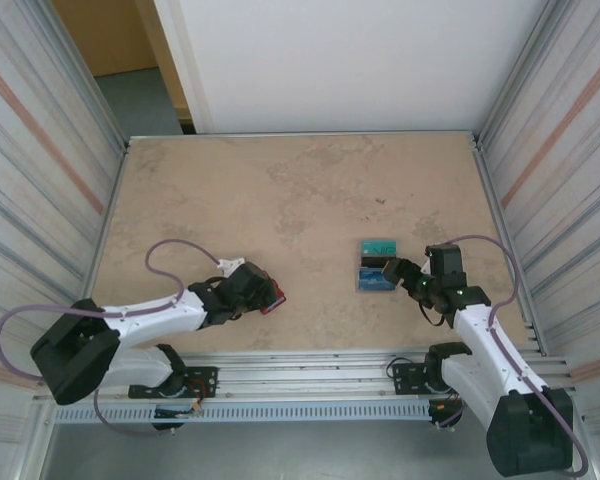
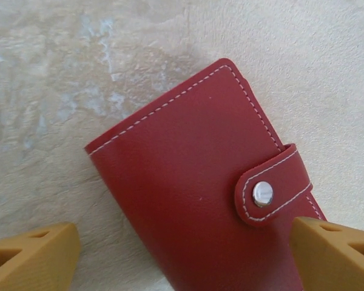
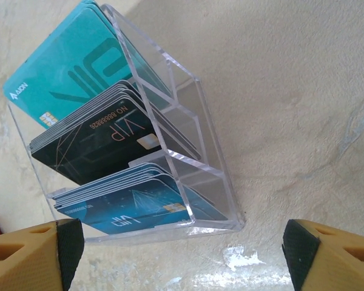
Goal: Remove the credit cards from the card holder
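**A:** Where are the credit cards (image 3: 67,66)?

**B:** They stand in a clear, stepped plastic rack (image 3: 212,139). Teal ones are at the back, black in the middle, glossy blue in front, and all read "VIP". The right tool (image 3: 181,233) is just beside the rack, fingers apart.

**A:** And the wallet (image 2: 188,182)?

**B:** It lies well left of the rack, flat on the mottled beige bench (image 3: 291,91). It is grained red leather with white stitching, and its round metal snap (image 2: 262,194) is fastened. The left tool (image 2: 182,242) is over it, fingers apart.

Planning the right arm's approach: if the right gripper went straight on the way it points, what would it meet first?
Most likely the clear card holder, centred ahead between the fingers of the open right gripper, with the blue cards in its nearest tier. Depth is hard to judge.
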`<control>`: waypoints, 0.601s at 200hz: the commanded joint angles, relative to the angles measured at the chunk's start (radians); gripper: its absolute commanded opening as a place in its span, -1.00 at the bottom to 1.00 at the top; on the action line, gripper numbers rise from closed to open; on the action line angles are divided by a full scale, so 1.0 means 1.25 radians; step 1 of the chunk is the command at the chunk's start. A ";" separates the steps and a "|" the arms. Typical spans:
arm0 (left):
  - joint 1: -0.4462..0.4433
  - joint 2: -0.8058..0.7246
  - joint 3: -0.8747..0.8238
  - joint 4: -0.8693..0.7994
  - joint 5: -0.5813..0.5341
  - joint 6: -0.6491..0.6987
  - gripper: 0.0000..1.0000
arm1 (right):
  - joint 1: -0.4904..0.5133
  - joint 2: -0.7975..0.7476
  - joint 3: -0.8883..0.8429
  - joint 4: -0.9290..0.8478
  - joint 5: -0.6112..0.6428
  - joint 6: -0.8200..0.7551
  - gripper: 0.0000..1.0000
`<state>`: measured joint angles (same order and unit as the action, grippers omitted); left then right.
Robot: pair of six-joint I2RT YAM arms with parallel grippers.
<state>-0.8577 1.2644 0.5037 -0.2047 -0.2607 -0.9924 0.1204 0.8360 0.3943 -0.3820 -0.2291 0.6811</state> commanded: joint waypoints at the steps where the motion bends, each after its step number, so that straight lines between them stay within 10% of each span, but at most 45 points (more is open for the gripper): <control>1: -0.002 0.040 0.045 0.011 0.018 0.006 0.74 | 0.007 0.011 0.003 0.002 0.005 0.001 0.74; 120: -0.014 0.265 0.291 -0.175 0.077 0.253 0.97 | 0.009 0.012 0.020 -0.012 0.008 -0.007 0.77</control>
<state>-0.8597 1.5562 0.8055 -0.2882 -0.1646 -0.7521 0.1249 0.8577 0.3943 -0.3828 -0.2291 0.6800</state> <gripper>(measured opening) 0.984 0.881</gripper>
